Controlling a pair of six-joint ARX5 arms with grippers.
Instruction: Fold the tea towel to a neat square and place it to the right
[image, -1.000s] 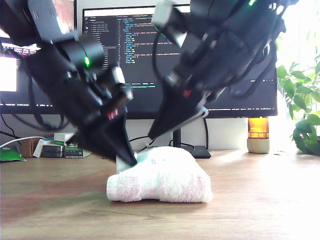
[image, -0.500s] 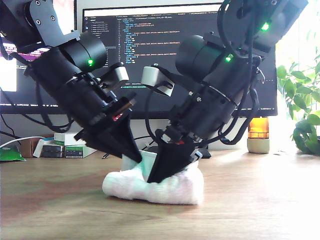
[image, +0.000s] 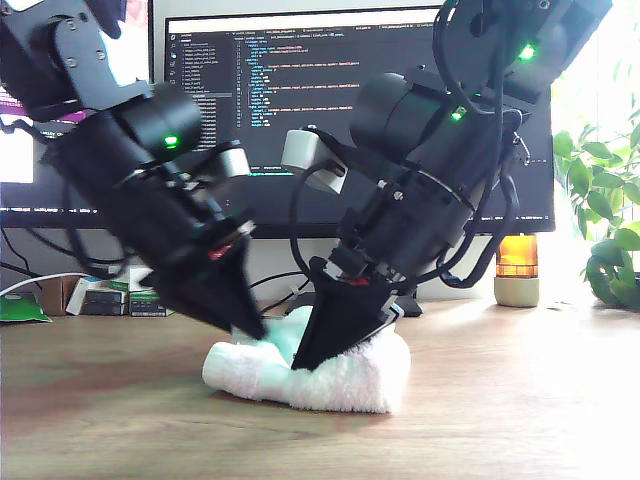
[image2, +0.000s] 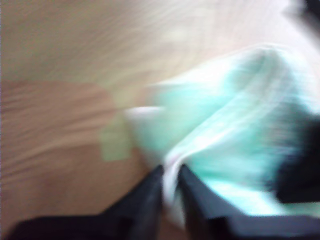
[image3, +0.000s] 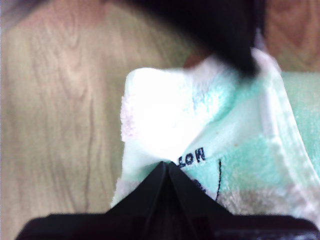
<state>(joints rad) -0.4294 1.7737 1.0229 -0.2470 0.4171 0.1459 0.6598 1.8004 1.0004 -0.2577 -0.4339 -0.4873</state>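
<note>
first gripper (image2: 170, 172) and second gripper (image3: 166, 167) clamped on towel (image: 340, 375) | bundle tighter, dragged toward exterior view's left | fold unfinished

The wooden desk (image: 520, 400) carries everything here. My tea towel (image: 345, 375) lies bunched directly on it, in front of the monitor's stand (image: 400, 303). Behind the towel, toward the exterior view's left, small white and green boxes (image: 115, 297) sit on the wood. An amber-topped jar (image: 517, 270), possibly a lamp, stands beyond the towel.
</note>
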